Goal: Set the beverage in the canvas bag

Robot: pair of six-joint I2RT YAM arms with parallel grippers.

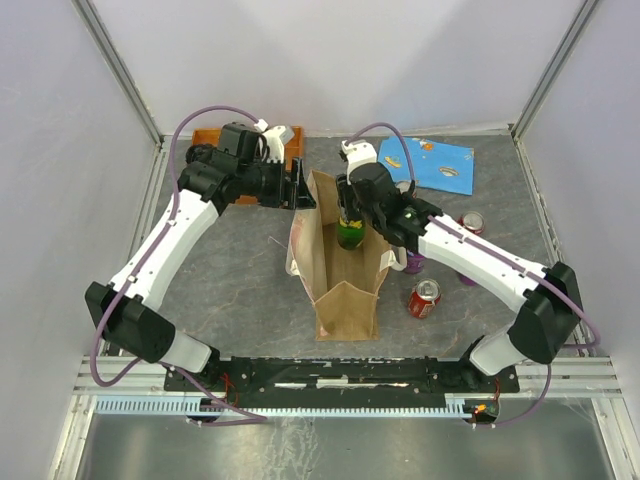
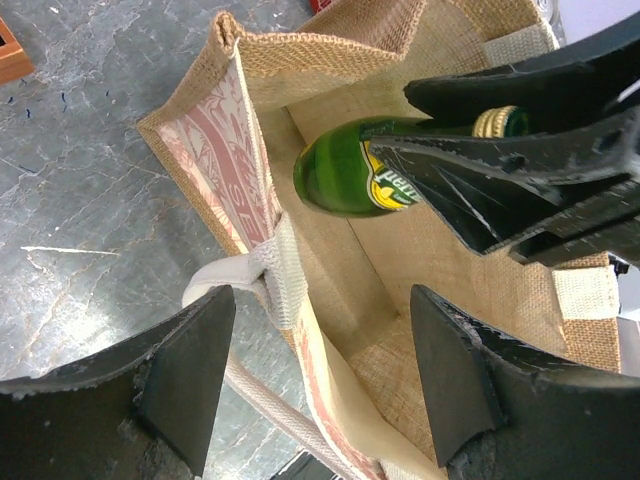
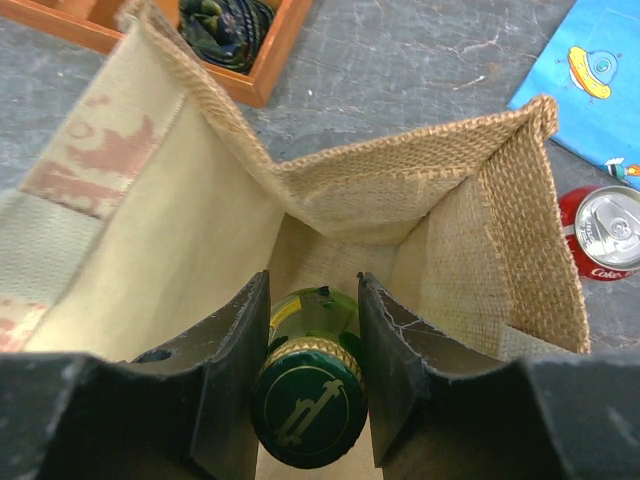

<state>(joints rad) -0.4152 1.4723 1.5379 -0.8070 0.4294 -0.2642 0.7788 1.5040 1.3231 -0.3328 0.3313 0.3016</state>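
The tan canvas bag stands open mid-table with its white handle hanging outside. My right gripper is shut on the neck of a green glass bottle and holds it upright in the bag's mouth. In the right wrist view the bottle's capped top sits between the fingers, with the bag's inside below. My left gripper is open, its fingers on either side of the bag's left wall. The left wrist view also shows the bottle.
An orange compartment tray stands at the back left, also seen in the right wrist view. A blue printed sheet lies back right. Three red cans lie right of the bag.
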